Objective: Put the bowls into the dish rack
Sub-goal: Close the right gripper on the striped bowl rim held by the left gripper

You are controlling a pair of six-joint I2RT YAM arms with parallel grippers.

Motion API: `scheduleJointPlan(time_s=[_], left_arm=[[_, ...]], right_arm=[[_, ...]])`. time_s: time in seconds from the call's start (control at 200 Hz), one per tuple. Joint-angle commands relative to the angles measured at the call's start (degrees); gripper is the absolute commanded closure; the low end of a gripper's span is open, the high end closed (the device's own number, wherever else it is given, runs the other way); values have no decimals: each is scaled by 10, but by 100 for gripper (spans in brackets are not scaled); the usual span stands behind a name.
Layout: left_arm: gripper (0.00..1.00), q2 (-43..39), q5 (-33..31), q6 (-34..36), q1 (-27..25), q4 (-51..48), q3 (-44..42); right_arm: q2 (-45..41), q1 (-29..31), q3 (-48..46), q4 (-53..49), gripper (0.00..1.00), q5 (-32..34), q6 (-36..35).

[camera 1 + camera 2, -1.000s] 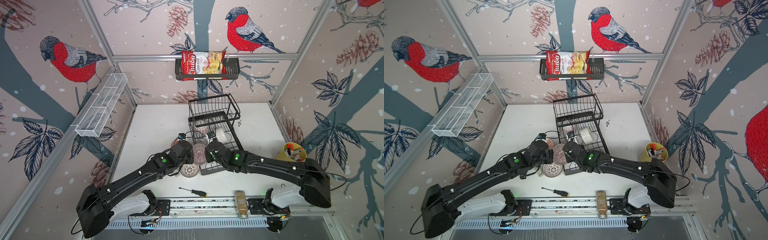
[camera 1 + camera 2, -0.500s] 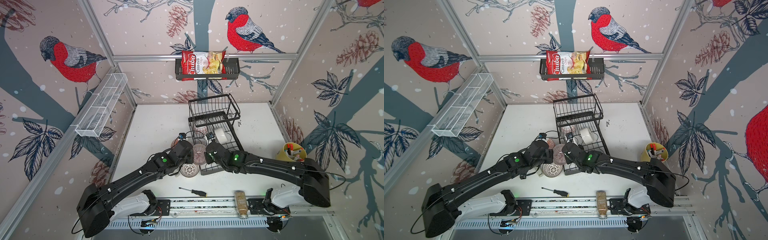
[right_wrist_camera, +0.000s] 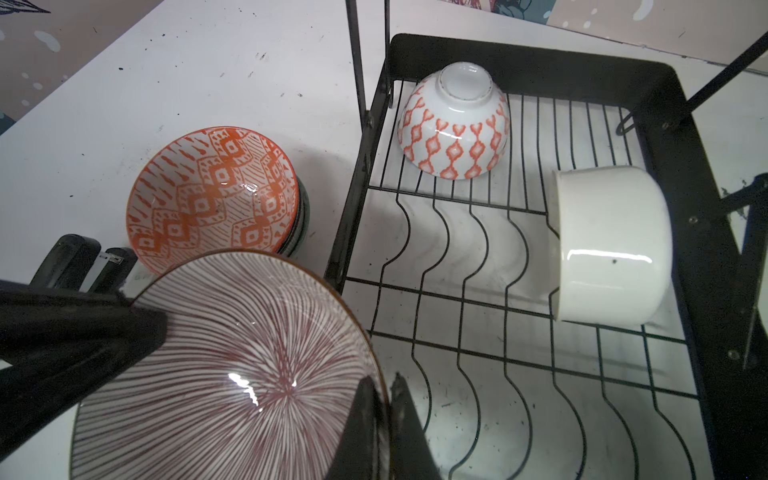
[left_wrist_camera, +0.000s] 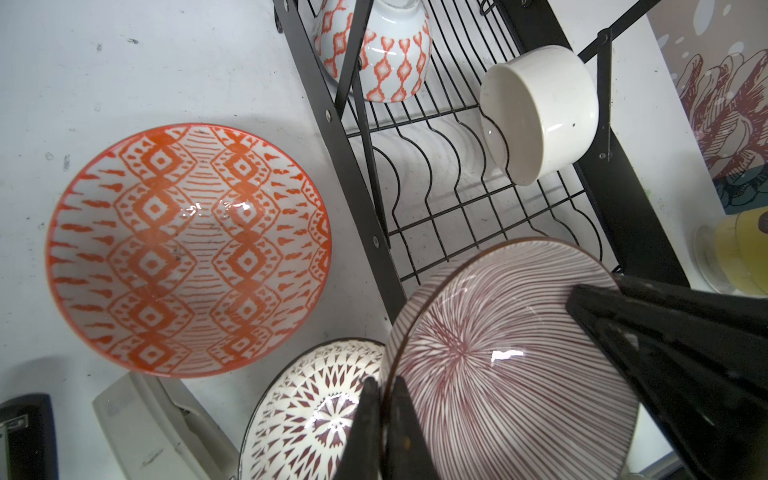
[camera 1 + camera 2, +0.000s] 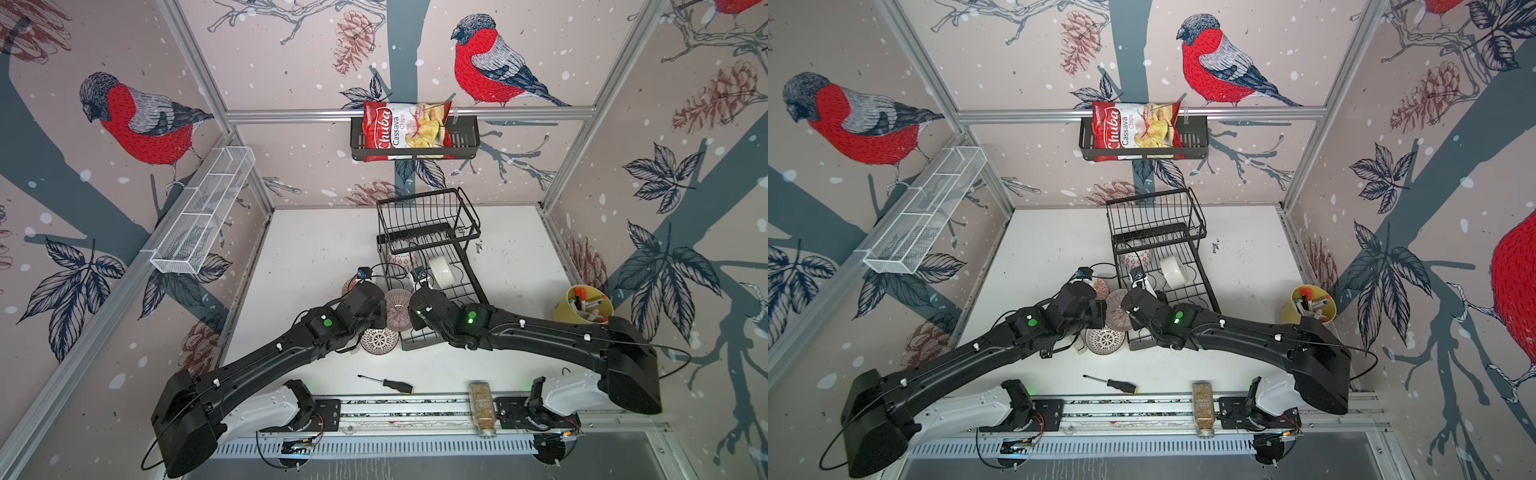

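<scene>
Rack (image 5: 428, 224) stands mid-table (image 5: 311, 257) in both top views. At its near left corner the striped bowl (image 5: 398, 311) hangs tilted between the left gripper (image 5: 383, 312) and the right gripper (image 5: 412, 309). A patterned bowl (image 5: 379, 340) sits just beside it.

Left wrist: the fingers (image 4: 363, 424) are clamped on the striped bowl's rim. An orange bowl (image 4: 187, 249) lies beside the rack.

Right wrist: the fingers (image 3: 361, 419) pinch the opposite rim. In the rack's lower tier a diamond bowl (image 3: 455, 124) sits upside down and a white bowl (image 3: 611, 249) lies on its side.
</scene>
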Motion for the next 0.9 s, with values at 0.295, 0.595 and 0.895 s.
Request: scheduleJointPlan(time_s=[0.295, 0.595, 0.895], left_arm=[[82, -27, -12, -16, 0, 56, -11], [67, -26, -16, -15, 1, 59, -12], [52, -54, -34, -16, 1, 53, -18]], right_arm=[[-7, 8, 10, -4, 100, 54, 1], [-12, 9, 11, -17, 100, 73, 0], [-18, 10, 19, -48, 100, 139, 0]])
